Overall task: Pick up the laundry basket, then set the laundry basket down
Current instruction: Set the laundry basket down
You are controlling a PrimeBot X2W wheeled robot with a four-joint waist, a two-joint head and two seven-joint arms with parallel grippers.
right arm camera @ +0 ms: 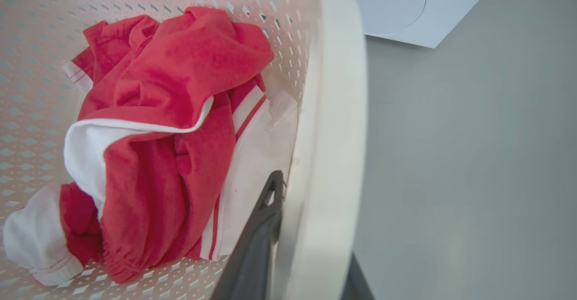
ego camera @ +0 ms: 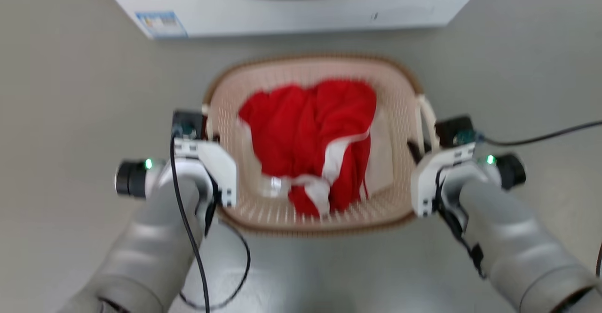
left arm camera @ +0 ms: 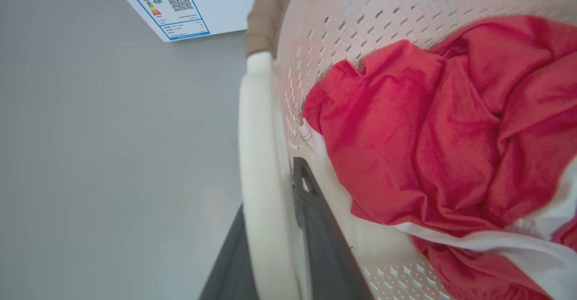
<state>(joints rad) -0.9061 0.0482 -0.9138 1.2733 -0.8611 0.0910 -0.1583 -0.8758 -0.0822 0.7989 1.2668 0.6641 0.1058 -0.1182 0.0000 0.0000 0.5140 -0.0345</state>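
Near, at 8 and 4 o'clock, left fingers (left arm camera: 315,232) and right fingers (right arm camera: 254,241) each clench a handle (left arm camera: 257,155) of the basket (ego camera: 305,227). It holds red laundry (ego camera: 305,129) at centre, with the washer (ego camera: 291,12) at 12. Pickup seems in hand; next calls for an even, level two-arm set-down.

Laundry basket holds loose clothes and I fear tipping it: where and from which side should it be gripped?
Take the laundry basket by its loop handles, left handle for the left gripper, right handle for the right gripper, each from above with one finger through the loop. They sit on opposite sides, so the load should stay level.
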